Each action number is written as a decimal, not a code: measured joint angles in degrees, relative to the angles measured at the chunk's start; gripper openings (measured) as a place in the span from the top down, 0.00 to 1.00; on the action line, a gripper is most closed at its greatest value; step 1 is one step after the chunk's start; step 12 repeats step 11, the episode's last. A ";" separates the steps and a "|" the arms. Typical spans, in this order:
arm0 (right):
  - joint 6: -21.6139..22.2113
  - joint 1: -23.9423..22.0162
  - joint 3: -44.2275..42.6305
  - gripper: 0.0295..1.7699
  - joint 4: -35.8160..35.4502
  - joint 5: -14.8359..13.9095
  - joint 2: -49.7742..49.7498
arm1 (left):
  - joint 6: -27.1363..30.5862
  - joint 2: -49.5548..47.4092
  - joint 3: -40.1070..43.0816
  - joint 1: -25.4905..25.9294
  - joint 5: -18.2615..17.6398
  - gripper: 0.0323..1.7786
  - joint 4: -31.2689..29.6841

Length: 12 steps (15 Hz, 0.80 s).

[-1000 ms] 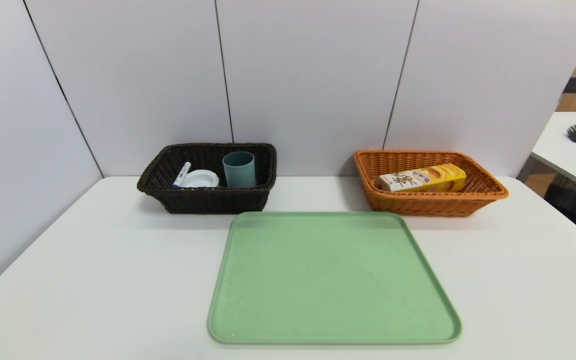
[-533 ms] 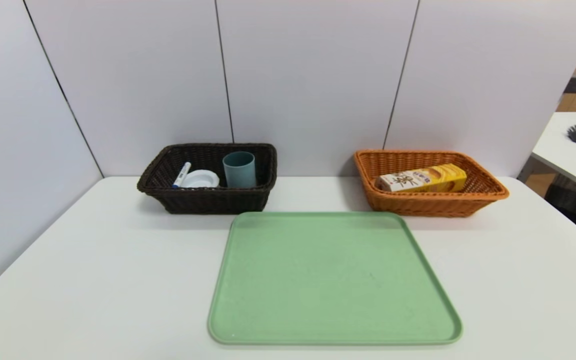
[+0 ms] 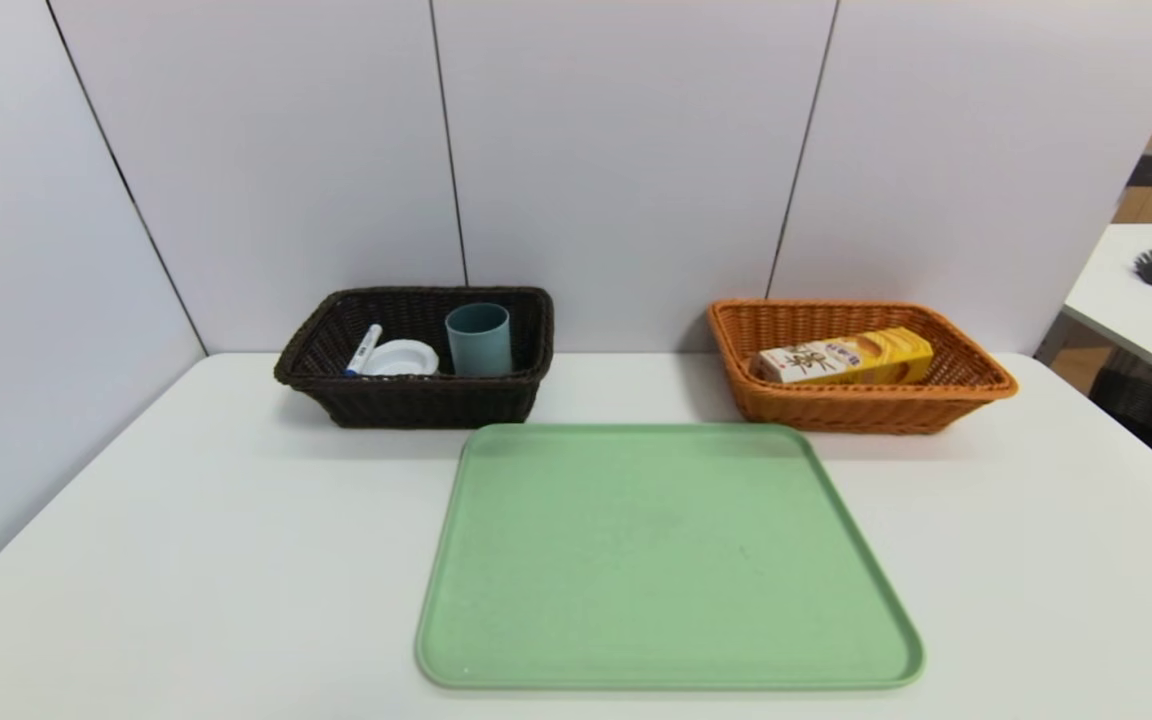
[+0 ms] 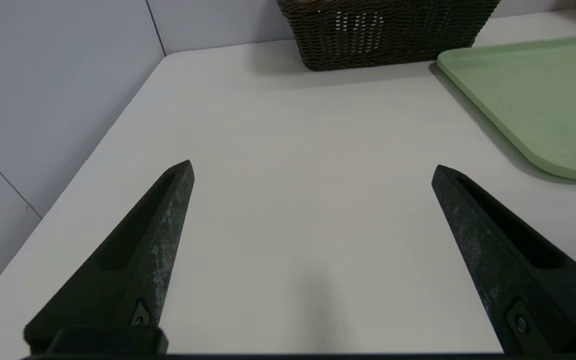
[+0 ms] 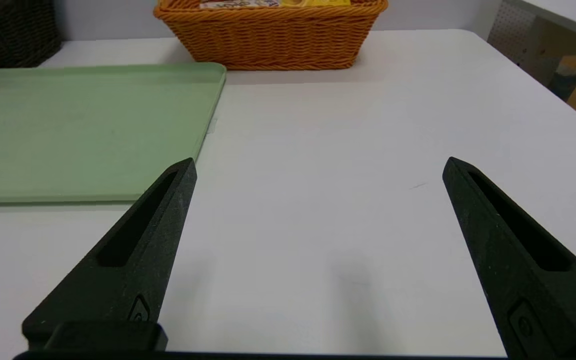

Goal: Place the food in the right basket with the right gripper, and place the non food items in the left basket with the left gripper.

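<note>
The head view shows neither arm; each gripper appears only in its own wrist view. The left gripper [image 4: 313, 170] hangs released, fingers spread wide over bare table [image 4: 288, 165], on the left of the tray [image 4: 533, 95] and short of the dark basket [image 4: 388, 35], grasping nothing. The right gripper [image 5: 318, 167] is likewise spread and empty, on the right of the tray [image 5: 83, 130], with the orange basket [image 5: 273, 40] beyond it.

Only the head view looks into the baskets. Behind the tray's [image 3: 666, 560] left corner, the dark basket [image 3: 416, 400] holds the cup [image 3: 479, 340] standing upright, the white roll [image 3: 399, 358] beside it, and the marker [image 3: 363, 350] leaning at the far side from the cup. Behind the tray's right corner, the orange basket [image 3: 866, 405] holds the carton [image 3: 844, 358] lying lengthwise. The tray carries nothing
</note>
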 joint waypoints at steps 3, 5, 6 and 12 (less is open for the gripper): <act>0.35 0.00 0.02 0.04 -0.07 -0.18 0.00 | -3.02 0.00 0.00 -0.02 0.34 0.05 -0.20; 0.46 0.00 0.02 0.04 -0.10 -0.24 0.00 | -3.05 0.00 0.00 -0.05 0.34 0.05 -0.22; 0.60 0.00 0.02 0.04 -0.05 -0.27 0.00 | -3.05 0.00 0.00 -0.02 0.34 0.05 -0.29; 0.57 0.00 0.02 0.04 0.01 -0.24 0.00 | -3.05 0.00 0.00 0.00 0.34 0.05 -0.24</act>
